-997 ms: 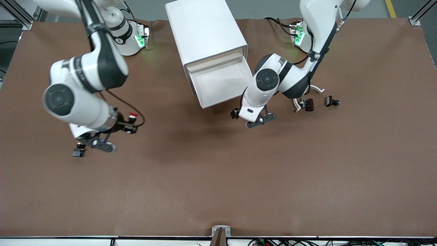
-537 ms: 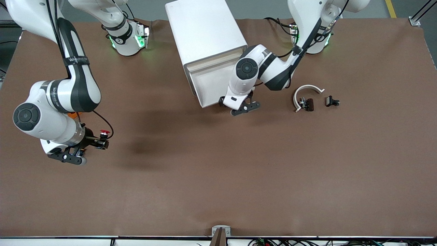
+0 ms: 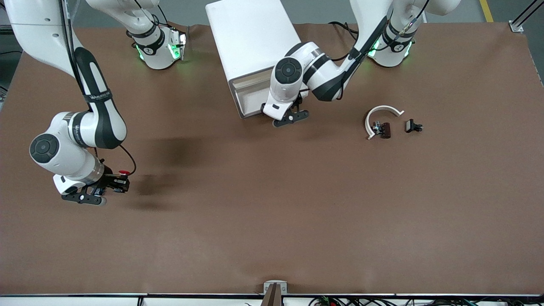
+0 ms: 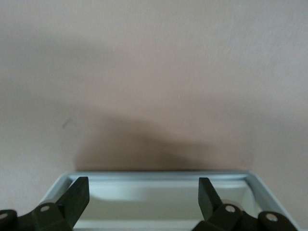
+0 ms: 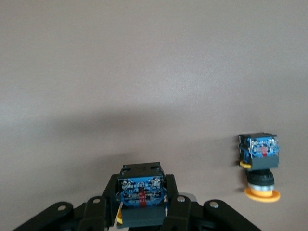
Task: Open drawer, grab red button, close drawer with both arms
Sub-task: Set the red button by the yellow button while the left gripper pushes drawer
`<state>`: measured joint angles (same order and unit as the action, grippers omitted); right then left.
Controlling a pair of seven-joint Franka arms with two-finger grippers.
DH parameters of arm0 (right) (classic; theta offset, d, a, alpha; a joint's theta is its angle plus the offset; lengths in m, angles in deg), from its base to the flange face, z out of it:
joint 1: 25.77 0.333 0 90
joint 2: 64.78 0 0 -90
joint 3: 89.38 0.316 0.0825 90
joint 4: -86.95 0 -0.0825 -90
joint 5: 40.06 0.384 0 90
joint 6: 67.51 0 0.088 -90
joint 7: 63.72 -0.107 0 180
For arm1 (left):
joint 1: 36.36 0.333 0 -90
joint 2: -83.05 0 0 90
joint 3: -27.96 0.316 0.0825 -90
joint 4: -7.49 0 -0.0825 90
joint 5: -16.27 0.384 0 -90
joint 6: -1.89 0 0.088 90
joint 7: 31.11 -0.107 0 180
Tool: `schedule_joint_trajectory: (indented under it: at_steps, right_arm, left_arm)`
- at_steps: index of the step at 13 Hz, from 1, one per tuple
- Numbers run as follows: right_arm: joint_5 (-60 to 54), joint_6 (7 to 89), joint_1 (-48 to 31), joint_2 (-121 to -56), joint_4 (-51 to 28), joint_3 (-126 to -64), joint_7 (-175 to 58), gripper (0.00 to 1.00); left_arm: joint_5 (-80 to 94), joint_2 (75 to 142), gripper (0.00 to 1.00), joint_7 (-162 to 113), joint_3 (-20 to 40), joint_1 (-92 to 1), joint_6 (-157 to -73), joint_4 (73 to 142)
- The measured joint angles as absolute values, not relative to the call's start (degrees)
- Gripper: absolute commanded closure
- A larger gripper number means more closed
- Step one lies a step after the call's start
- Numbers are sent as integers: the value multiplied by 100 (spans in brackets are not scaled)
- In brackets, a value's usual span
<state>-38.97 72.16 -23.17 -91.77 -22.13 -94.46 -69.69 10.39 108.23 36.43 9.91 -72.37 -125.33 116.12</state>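
The white cabinet [image 3: 250,38] stands between the two arm bases. Its lowest drawer [image 3: 250,100] sticks out only a little. My left gripper [image 3: 289,117] is at the drawer's front rim [image 4: 159,176], and the left gripper [image 4: 142,192] is open with its fingertips [image 4: 79,192] wide apart over that rim. My right gripper [image 3: 118,182] hangs low over the mat near the right arm's end of the table. It is shut on the button [image 3: 123,173], whose red cap shows. In the right wrist view the button's blue-and-black body [image 5: 141,188] sits between the right gripper's [image 5: 142,195] fingers.
A second button with a yellow-orange cap [image 5: 260,166] lies on the mat close to the right gripper. A white curved piece [image 3: 382,112] and two small dark parts [image 3: 384,129] [image 3: 413,126] lie toward the left arm's end.
The left gripper has pushed the drawer most of the way into the cabinet. The right arm has carried the button toward its end of the table and lower.
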Motion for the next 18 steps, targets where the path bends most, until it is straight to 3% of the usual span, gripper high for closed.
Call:
schedule_joint_trajectory:
  at_steps: [7, 18]
  right_arm:
    - [-3897, 7562, -2501, -9591, -2213, -9444, -6831, 100]
    - [-3896, 7742, -2788, -9859, -2212, -9392, -6561, 100]
  left_arm:
    - [1023, 10824, 0, 4123, 552, -7236, -12497, 11754]
    - [589, 10877, 0, 4482, 527, -6949, -12497, 11552]
